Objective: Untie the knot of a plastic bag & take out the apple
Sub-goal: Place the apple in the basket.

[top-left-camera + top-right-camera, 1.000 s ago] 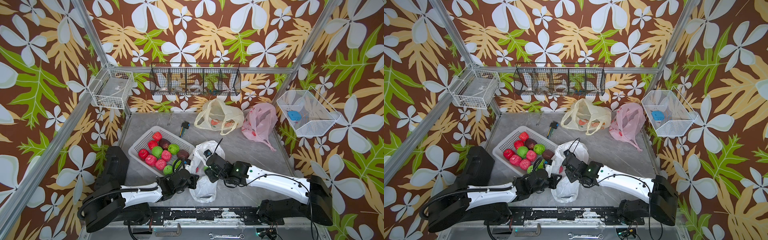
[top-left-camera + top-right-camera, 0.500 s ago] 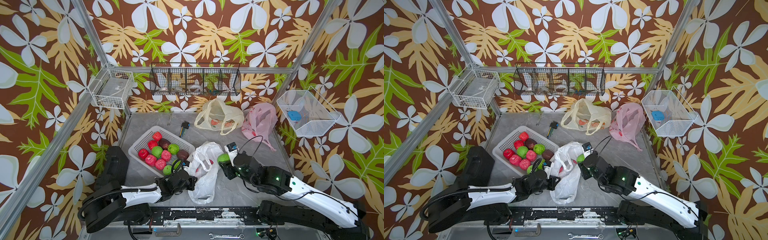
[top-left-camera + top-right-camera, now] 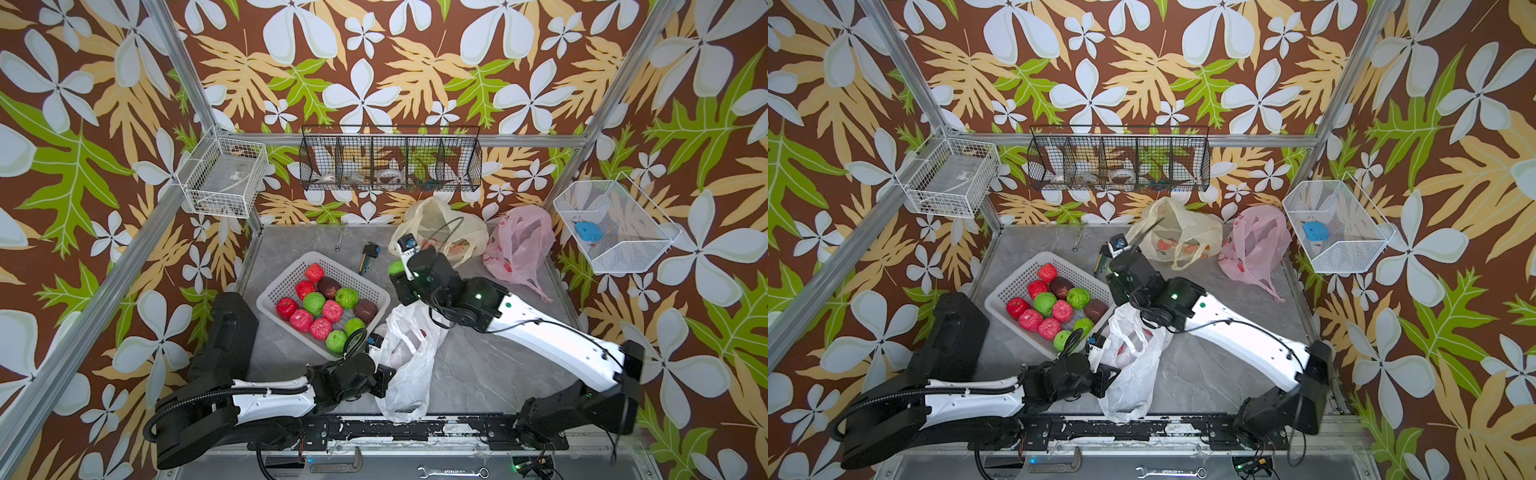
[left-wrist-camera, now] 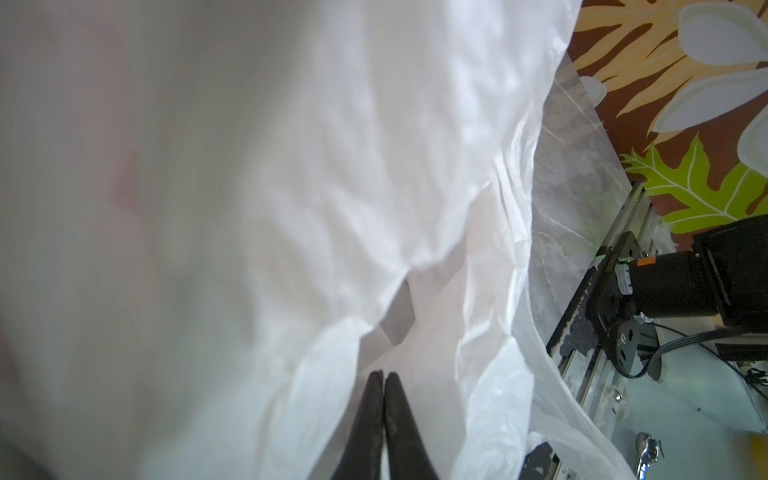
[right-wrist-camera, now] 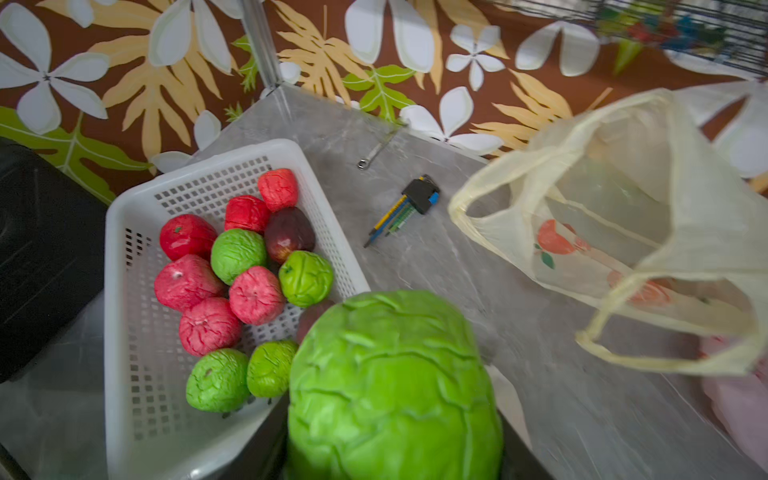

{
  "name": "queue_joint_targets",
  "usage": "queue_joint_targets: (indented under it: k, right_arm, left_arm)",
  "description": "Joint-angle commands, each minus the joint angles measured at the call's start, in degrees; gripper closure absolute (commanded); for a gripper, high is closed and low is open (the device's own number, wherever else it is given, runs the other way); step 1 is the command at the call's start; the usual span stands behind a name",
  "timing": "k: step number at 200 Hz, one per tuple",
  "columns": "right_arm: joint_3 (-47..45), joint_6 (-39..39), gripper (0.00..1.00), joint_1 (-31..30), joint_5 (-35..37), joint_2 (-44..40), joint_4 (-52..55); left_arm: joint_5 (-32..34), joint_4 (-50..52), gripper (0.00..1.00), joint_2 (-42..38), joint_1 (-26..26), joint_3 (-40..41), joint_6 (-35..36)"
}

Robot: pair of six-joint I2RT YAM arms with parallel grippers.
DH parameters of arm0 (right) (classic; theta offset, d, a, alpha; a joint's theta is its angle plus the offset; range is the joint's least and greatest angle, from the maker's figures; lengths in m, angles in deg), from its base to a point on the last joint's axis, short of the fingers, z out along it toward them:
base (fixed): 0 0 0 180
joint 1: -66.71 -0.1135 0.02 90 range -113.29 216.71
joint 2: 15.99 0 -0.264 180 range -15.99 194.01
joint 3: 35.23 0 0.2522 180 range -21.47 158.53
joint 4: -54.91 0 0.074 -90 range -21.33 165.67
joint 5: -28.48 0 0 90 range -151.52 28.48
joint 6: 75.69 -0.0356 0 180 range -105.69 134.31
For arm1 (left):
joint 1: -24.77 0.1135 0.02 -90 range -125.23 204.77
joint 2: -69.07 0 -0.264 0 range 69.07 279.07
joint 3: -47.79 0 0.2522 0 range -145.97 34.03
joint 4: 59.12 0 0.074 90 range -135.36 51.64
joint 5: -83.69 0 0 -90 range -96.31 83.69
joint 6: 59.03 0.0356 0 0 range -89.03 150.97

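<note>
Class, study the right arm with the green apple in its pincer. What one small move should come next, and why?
Probably swing the right pincer across until it hangs over the white basket. It grips the green apple, already out of the white bag and raised beside the basket where the other apples lie. The left pincer is pinched shut on the bag.

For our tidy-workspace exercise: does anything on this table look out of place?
Yes: a small spanner and a folding key set lie loose on the table beyond the fruit basket, tools among fruit and bags.
</note>
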Motion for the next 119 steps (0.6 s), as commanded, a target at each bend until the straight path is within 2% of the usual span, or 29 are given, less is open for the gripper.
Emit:
queue_joint_targets:
  k: [1,62,78,103,119]
  right_arm:
    - [8.65,4.08,0.46,0.1,-6.22,9.51,-1.85]
    - [42.04,5.2,0.45,0.27,-18.84,41.06,1.39]
    - [45.97,5.11,0.44,0.27,-21.13,45.82,-0.94]
    - [46.35,4.05,0.42,0.25,-24.61,49.63,-7.21]
    - [47.39,2.97,0.37,0.25,-25.42,52.08,-9.71]
  left_arm:
    - [1.06,-3.71,1.0,-0.14,-0.6,1.6,0.56]
    - [2.01,-1.26,1.0,-5.07,-0.63,3.35,3.84]
    - [2.63,-0.5,1.0,-6.26,-0.6,3.57,4.19]
    - [2.98,-1.18,1.0,-7.24,-0.69,4.58,4.16]
    - [3.16,-1.78,1.0,-7.29,-0.66,5.01,4.01]
